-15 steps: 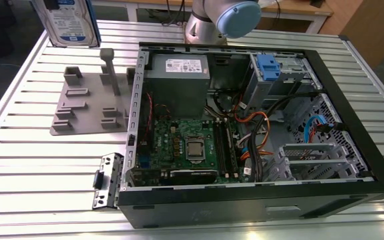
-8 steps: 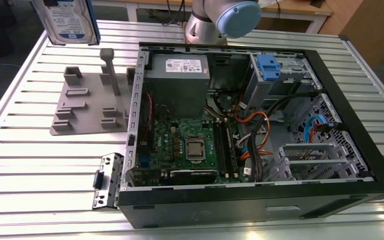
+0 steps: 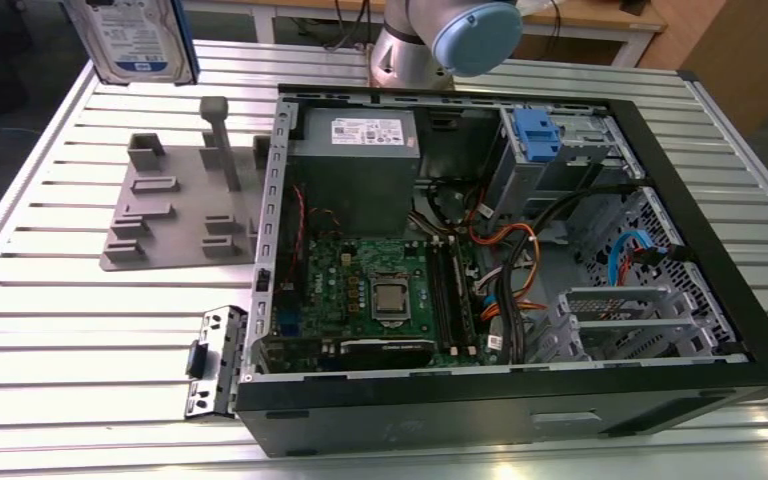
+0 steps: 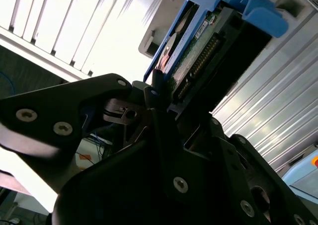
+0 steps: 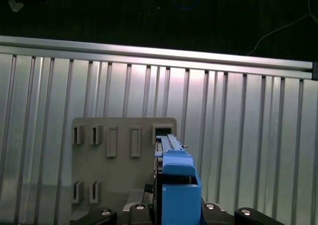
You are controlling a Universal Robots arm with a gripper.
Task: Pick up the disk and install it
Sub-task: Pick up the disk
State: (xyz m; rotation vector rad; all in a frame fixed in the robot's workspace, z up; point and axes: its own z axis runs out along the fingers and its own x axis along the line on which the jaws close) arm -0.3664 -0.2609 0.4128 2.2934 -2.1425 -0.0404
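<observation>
Slatted metal table (image 3: 37,300) below me. My gripper (image 4: 159,88) clamped on disk (image 3: 131,35), held in air above grey holder (image 3: 177,215). Pickup done. Install left: disk not yet in open computer case (image 3: 491,400), well off to side.

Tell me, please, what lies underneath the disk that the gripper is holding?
The grey slotted holder on the slatted metal table. The disk covers the holder's part right beneath it, hiding any slots there.
</observation>
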